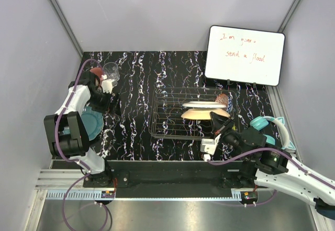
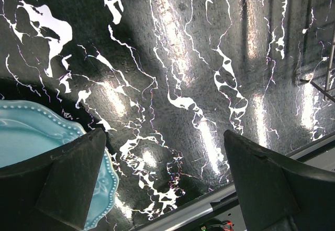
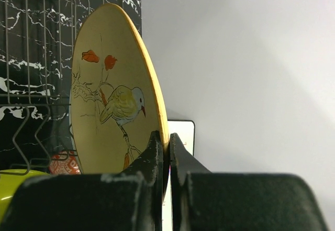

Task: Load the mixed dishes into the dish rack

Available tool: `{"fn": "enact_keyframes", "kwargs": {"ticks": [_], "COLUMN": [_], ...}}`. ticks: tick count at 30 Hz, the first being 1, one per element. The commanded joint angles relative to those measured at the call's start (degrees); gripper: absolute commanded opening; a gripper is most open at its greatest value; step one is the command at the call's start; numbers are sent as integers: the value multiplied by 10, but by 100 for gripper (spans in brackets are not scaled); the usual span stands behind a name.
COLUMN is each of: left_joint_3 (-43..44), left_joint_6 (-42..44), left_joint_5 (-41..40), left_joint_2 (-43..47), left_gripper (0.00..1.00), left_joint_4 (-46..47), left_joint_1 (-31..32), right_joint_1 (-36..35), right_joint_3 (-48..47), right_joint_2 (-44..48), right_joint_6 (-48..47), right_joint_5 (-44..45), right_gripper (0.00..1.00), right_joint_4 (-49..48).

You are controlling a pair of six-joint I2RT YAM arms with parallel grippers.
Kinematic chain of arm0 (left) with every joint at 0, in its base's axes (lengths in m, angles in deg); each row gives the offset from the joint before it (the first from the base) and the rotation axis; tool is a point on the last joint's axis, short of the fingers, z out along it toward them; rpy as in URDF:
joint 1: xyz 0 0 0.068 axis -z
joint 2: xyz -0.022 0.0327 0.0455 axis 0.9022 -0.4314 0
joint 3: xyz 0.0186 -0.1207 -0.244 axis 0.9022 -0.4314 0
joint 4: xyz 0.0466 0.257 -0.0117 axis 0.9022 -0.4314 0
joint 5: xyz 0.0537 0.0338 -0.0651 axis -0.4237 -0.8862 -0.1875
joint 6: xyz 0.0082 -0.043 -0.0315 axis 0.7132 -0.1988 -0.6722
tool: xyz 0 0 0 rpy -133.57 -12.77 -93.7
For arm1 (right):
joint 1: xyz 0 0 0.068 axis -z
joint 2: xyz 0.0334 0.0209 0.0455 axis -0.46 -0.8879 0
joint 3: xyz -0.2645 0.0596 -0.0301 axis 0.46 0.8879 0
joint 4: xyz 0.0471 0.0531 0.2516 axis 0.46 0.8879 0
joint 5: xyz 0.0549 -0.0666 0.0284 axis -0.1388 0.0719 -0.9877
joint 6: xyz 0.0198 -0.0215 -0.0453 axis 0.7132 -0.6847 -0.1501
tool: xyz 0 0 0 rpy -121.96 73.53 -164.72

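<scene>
Peach bird plate (image 3: pixel 112 100): standing up on its edge in the right part of the dish rack (image 1: pixel 162 116), so it is likely going between the wires.
Right jaws: pressing together on the plate's rim, stopping it from tipping.
White plate (image 1: pixel 204 104): sitting in the rack just behind the peach one.
Left jaws: standing wide apart, holding nothing, hanging over the black worktop (image 2: pixel 183 58).
Teal plate (image 2: pixel 31 136): lying flat on the worktop just beside the left jaws, probably being picked next.
Glass (image 1: pixel 111 71): waiting at the far left.
</scene>
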Motion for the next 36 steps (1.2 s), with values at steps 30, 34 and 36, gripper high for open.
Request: {"fn": "enact_keyframes", "kwargs": {"ticks": [30,34,36], "left_joint_3": [15,13,12], "left_joint_6": [-5,-5,-6], "left_joint_5": [4,7,8], "left_joint_2": [0,-1,-2], "left_gripper": [99,99,99], "left_joint_4": [5,6,5], "left_joint_1": [1,1,1], "right_joint_1": [0,-1,-1], "right_joint_3": [64,75,77], "right_joint_2": [66,56,51], "right_joint_6": [108,117,123], "right_joint_5": [48,42,42], "right_gripper": [0,0,0], "right_joint_4": [-39,-46,-48]}}
